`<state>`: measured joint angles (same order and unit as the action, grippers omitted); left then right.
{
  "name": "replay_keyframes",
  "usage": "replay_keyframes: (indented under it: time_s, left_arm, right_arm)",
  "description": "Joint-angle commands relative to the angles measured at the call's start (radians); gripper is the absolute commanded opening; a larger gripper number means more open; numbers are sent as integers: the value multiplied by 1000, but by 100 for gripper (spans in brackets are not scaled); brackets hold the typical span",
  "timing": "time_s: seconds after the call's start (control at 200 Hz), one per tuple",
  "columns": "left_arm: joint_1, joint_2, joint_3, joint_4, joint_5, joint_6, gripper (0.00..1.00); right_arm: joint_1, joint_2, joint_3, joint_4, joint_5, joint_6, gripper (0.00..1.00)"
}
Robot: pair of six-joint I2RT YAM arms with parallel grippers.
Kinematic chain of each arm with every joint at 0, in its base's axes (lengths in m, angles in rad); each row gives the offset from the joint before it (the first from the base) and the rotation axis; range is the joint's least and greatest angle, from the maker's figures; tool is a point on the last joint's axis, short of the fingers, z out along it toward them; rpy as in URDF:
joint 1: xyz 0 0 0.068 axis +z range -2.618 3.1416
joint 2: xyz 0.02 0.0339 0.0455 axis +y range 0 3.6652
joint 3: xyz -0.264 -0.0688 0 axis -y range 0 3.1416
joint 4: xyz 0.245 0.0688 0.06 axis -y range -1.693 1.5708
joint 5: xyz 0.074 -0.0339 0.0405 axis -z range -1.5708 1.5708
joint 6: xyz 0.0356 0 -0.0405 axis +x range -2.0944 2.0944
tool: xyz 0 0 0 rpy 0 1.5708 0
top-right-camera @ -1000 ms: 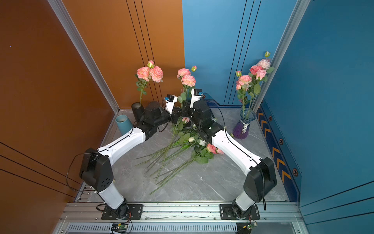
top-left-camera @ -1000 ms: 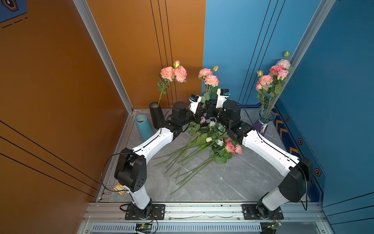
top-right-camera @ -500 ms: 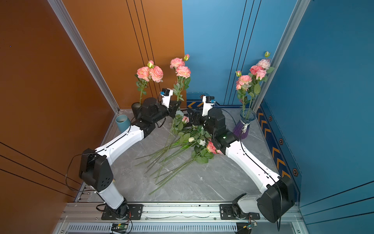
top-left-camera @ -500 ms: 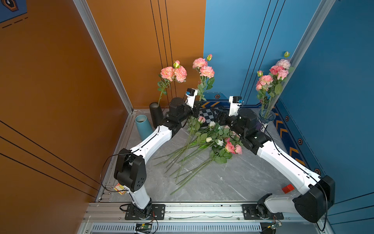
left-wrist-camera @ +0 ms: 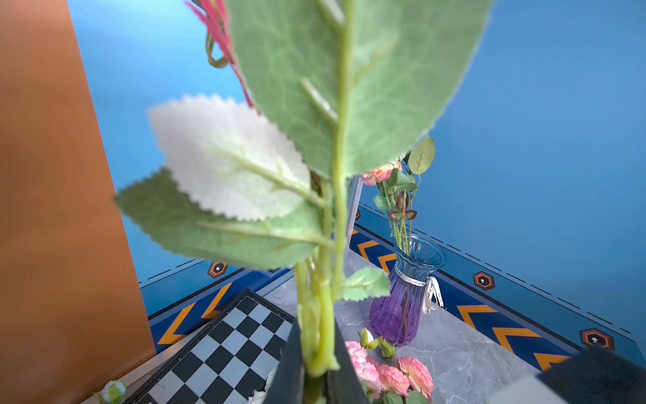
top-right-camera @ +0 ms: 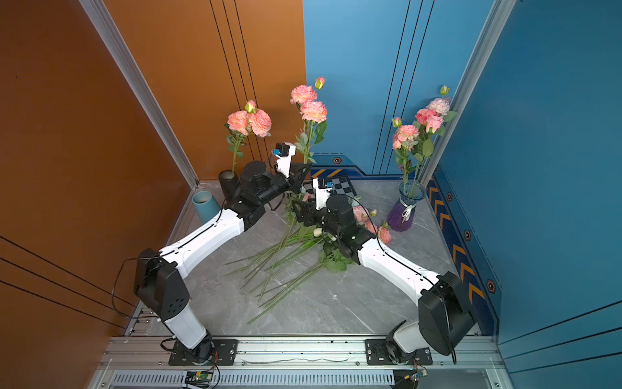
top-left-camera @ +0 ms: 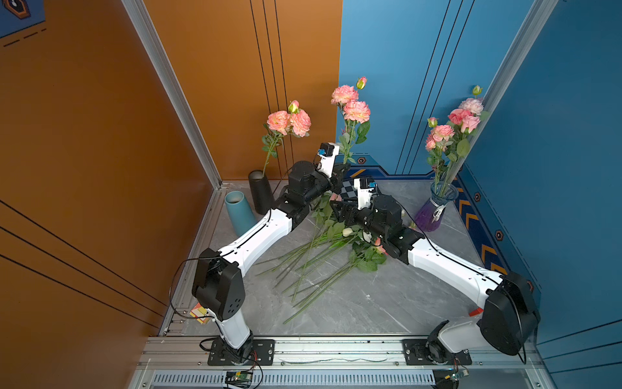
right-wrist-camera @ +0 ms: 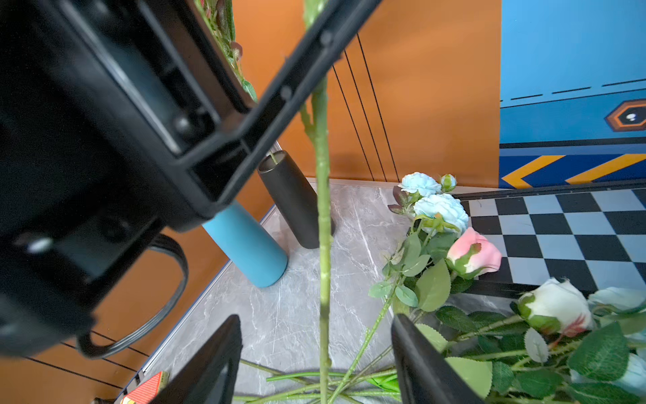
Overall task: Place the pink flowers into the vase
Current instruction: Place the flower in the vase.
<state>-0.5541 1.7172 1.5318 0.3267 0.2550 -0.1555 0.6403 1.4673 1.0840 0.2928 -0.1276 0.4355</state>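
Observation:
My left gripper (top-left-camera: 340,169) (left-wrist-camera: 316,335) is shut on the green stem of a pink flower stalk (top-left-camera: 350,104) (top-right-camera: 309,106) and holds it upright above the back of the table. Lower down, my right gripper (top-left-camera: 336,210) (right-wrist-camera: 316,318) stands open, with that stem (right-wrist-camera: 323,280) hanging between its fingers and touching neither. A purple glass vase (top-left-camera: 434,208) (left-wrist-camera: 402,307) at the back right holds several pink flowers (top-left-camera: 454,128). At the back left, a black tube vase (top-left-camera: 260,193) (right-wrist-camera: 297,199) holds one pink stalk (top-left-camera: 288,120). More pink flowers (top-right-camera: 380,232) (left-wrist-camera: 391,376) lie on the table.
A teal vase (top-left-camera: 239,212) stands beside the black one. A heap of white and pale blue flowers with long stems (top-left-camera: 319,259) lies mid-table under both arms. A checkered board (top-right-camera: 338,186) lies at the back. The orange and blue walls stand close.
My right gripper let go of the stalk, swung right, then came back lower with open jaws round the stem. My left gripper lifted the stalk higher.

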Motion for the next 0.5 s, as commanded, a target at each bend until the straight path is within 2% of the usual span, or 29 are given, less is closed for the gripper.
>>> replay_keyframes:
  time_s: [0.0,0.2,0.3,0.445,0.496]
  left_arm:
    - [-7,-16,19,48,-17,-26,0]
    - [-9,-27,19,65,-10,-56,0]
    - [-8,-33,15,72,-12,-58,0]
    - [-5,-32,17,82,-15,-58,15]
    - [-4,-28,24,83,-12,-57,31]
  right_arm:
    - [4,23,18,81,46,2,61]
    - [4,63,36,132,67,-13,39]
    - [6,76,36,149,84,-19,24]
    - [11,74,14,174,103,-37,3]
    - [14,69,2,184,115,-48,0]
